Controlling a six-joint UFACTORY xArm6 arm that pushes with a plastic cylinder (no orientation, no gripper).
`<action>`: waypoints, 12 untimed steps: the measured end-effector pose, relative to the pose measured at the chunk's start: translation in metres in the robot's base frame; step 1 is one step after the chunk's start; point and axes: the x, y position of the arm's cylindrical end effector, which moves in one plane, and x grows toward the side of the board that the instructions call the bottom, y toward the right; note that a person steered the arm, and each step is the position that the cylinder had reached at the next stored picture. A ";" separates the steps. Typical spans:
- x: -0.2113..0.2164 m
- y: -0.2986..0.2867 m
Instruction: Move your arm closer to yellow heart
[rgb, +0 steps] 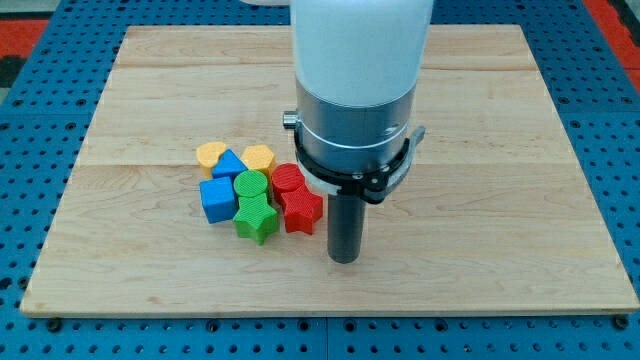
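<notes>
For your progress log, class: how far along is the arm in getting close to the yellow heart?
Done: my tip rests on the board, right of the red star. In hand: nothing tells. Left: the yellow heart lies at the cluster's far upper-left, other blocks between, so most of the approach remains.

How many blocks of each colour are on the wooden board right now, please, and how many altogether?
Yellow: 2, a heart and a rounded block
Blue: 2, a small block and a cube
Green: 2, a cylinder and a star
Red: 2, a cylinder and a star
Total: 8 blocks
My tip rests at the view's right of the cluster.
</notes>
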 end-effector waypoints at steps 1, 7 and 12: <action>0.000 0.011; -0.002 0.057; -0.008 0.029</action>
